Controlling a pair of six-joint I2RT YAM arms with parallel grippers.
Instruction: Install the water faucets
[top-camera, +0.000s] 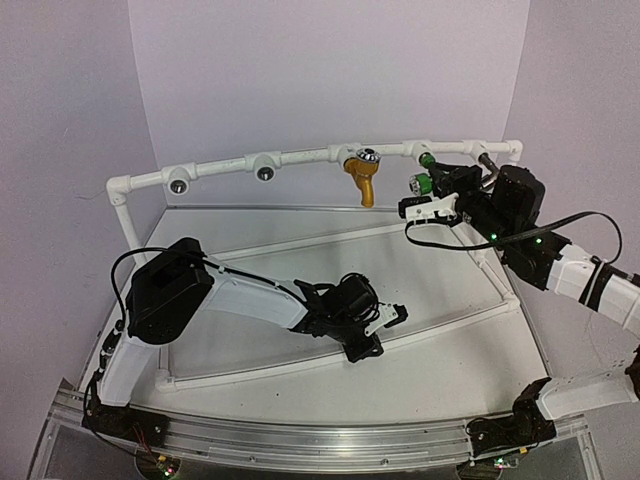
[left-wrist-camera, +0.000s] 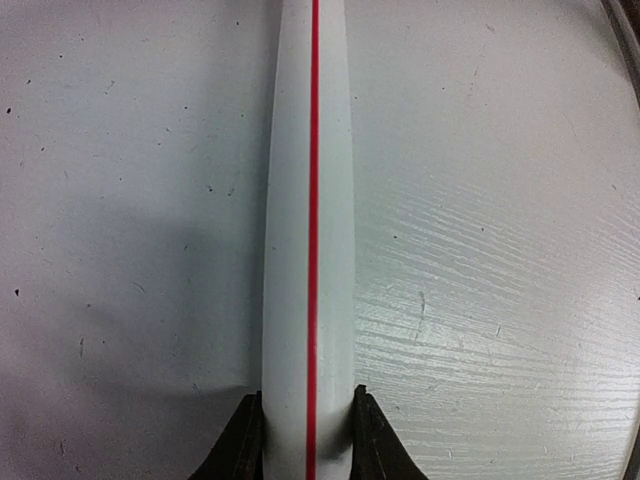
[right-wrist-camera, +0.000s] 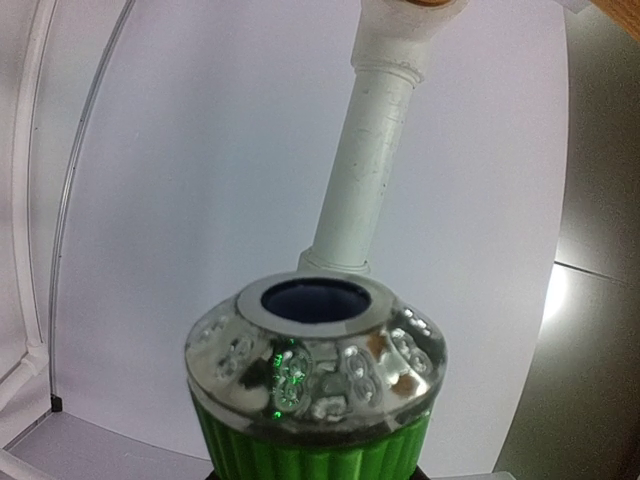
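Observation:
The mustard-yellow faucet (top-camera: 362, 175) hangs from the white pipe frame (top-camera: 300, 157) at the back, spout down. My right gripper (top-camera: 432, 200) is shut on the green faucet (top-camera: 422, 182) and holds it up close to the back pipe, right of the yellow one. In the right wrist view the green faucet (right-wrist-camera: 315, 400) fills the bottom with its silver cap toward the camera, hiding the fingers. A dark curved shape (top-camera: 488, 168) by the pipe's right end may be the dark grey faucet. My left gripper (top-camera: 388, 318) is shut on the front pipe rail (left-wrist-camera: 310, 200), a white pipe with a red stripe.
Two silver-centred sockets (top-camera: 178, 185) (top-camera: 265, 172) sit on the back pipe's left part. The frame's right side rail (top-camera: 492, 268) runs under my right arm. Lilac walls close in the back and both sides.

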